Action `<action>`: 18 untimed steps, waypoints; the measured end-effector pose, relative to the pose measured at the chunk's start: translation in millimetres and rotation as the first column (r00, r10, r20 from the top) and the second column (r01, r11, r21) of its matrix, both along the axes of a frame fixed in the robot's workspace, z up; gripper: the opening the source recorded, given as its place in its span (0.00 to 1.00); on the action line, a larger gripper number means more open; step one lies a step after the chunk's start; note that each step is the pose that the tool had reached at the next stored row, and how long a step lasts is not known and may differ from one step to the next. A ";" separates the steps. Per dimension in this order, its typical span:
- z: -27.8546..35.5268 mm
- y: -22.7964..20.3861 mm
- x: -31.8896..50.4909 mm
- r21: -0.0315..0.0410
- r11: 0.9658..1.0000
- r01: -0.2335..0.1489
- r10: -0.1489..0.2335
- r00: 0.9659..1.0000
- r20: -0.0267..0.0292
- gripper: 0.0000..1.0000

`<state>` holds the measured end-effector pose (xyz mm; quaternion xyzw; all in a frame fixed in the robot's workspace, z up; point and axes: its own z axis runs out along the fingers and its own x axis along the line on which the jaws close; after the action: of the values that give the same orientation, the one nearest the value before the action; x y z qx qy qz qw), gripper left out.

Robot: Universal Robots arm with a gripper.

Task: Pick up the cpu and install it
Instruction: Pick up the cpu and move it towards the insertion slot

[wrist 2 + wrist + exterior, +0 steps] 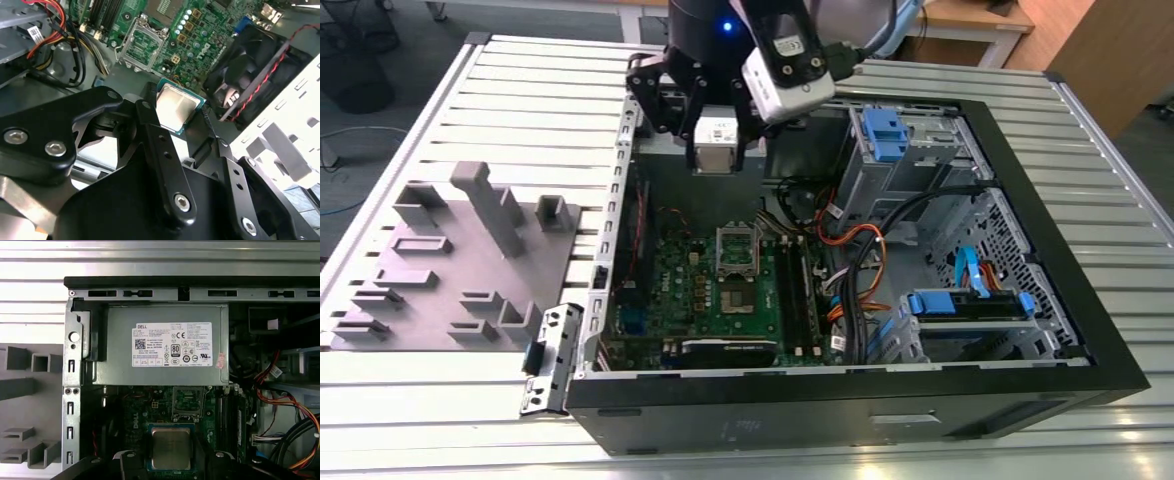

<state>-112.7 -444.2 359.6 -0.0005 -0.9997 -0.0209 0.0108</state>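
Above the open computer case (854, 420) on the tabletop (520, 100), your jaws pinch the cpu (177, 107), seemingly by its edges; treat it as light, stiff, fragile.

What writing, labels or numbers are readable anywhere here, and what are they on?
White label on the power supply: logo, symbols and fine print, too small to read reliably.
Pink sticker at that label's edge: unreadable.
White cable tag: blurred.
Sticker on the arm's camera: blurred.
cpu top: no legible marking.
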 end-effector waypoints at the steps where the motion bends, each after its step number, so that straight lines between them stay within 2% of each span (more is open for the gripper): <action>1: -0.4 0.0 0.8 0.000 1.000 0.000 0.000 1.000 0.000 0.47; 11: -7.8 -0.5 8.4 0.000 1.000 0.000 0.000 1.000 -0.001 0.47; 18: -11.4 -2.8 14.7 0.000 1.000 0.000 0.000 1.000 -0.002 0.47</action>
<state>-98.0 -447.0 348.1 -0.0005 -0.9997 -0.0208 0.0116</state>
